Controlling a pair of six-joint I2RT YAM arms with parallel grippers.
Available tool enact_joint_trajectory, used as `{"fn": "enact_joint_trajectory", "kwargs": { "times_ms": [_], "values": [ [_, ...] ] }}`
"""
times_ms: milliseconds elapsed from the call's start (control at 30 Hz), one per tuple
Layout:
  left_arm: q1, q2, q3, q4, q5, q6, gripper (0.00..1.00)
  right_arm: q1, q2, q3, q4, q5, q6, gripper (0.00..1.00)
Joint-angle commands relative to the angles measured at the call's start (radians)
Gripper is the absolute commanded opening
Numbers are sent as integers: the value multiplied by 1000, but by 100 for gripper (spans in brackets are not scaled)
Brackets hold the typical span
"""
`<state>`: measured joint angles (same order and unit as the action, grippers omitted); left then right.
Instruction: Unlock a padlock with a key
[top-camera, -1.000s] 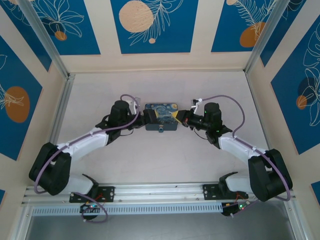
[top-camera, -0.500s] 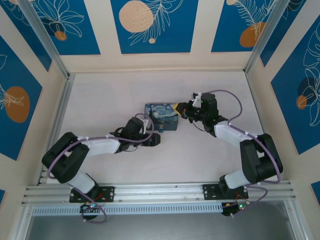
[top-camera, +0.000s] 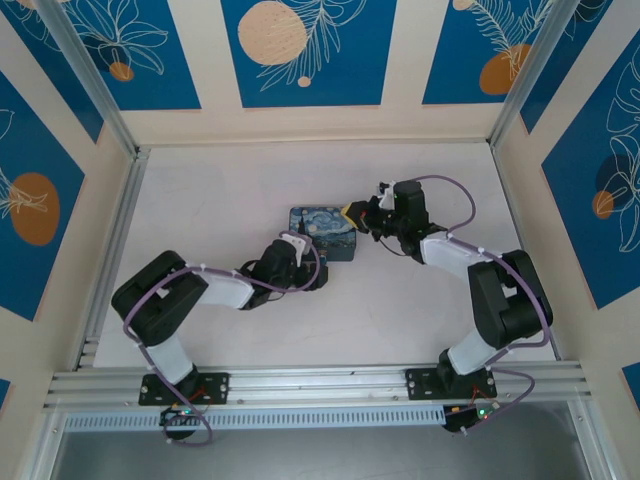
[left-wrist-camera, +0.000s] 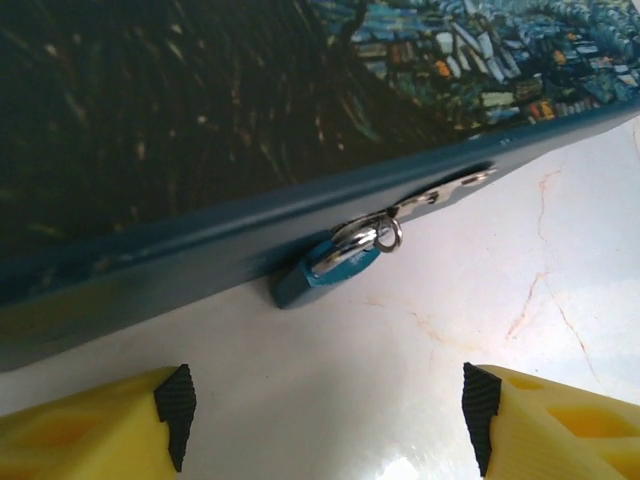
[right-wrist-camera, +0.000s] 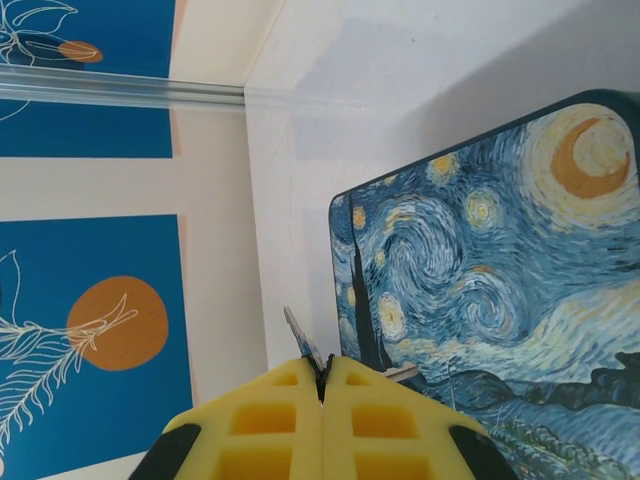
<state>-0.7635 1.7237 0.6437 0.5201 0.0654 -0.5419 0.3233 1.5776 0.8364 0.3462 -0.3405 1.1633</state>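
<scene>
A dark-blue box (top-camera: 322, 232) with a starry-night print on its lid (right-wrist-camera: 490, 280) lies mid-table. A small teal padlock (left-wrist-camera: 325, 270) hangs by a silver shackle (left-wrist-camera: 378, 235) from the hasp on the box's near side. My left gripper (left-wrist-camera: 325, 412) is open just in front of that lock, with bare table between its pads; from above it (top-camera: 312, 277) sits at the box's near edge. My right gripper (right-wrist-camera: 322, 372) is shut on the thin grey key (right-wrist-camera: 303, 343), whose blade sticks out past the yellow fingers. From above that gripper (top-camera: 351, 214) is at the box's far right corner.
The white tabletop (top-camera: 250, 180) is enclosed by blue-and-cream patterned walls (top-camera: 300, 50) and metal rails (top-camera: 110, 240). The left arm (top-camera: 180, 295) lies folded along the near left. The right arm (top-camera: 480, 270) curves round the right side.
The left gripper has left the box's left end and swung round to its near side, the arm folding back. The right gripper with the key has shifted slightly toward the far right corner.
</scene>
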Motion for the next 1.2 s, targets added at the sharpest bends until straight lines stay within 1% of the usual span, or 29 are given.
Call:
{"fn": "enact_joint_trajectory", "kwargs": {
  "times_ms": [0,200,300,567,733,833,900,1033,1167],
  "values": [
    [-7,51,-3,103,-19,32,72,5,29,35,1,-12,-2,0],
    [-8,135,25,186,9,17,71,2,70,30,27,-12,3,0],
    [-8,176,55,217,58,-11,71,2,86,32,27,-10,1,0],
    [-10,222,94,331,159,-127,72,-9,117,39,33,-11,0,0],
    [-9,260,106,399,176,-196,72,-10,130,46,39,-18,0,0],
    [-10,277,105,418,165,-215,71,-13,144,47,43,-22,-1,0],
    [-11,279,104,388,133,-205,71,-14,151,46,51,-24,4,0],
    [-19,269,105,306,44,-151,71,-18,161,41,68,-23,16,0],
    [-33,272,133,208,-31,-59,71,-16,160,40,67,-21,22,0]
  ]
}}
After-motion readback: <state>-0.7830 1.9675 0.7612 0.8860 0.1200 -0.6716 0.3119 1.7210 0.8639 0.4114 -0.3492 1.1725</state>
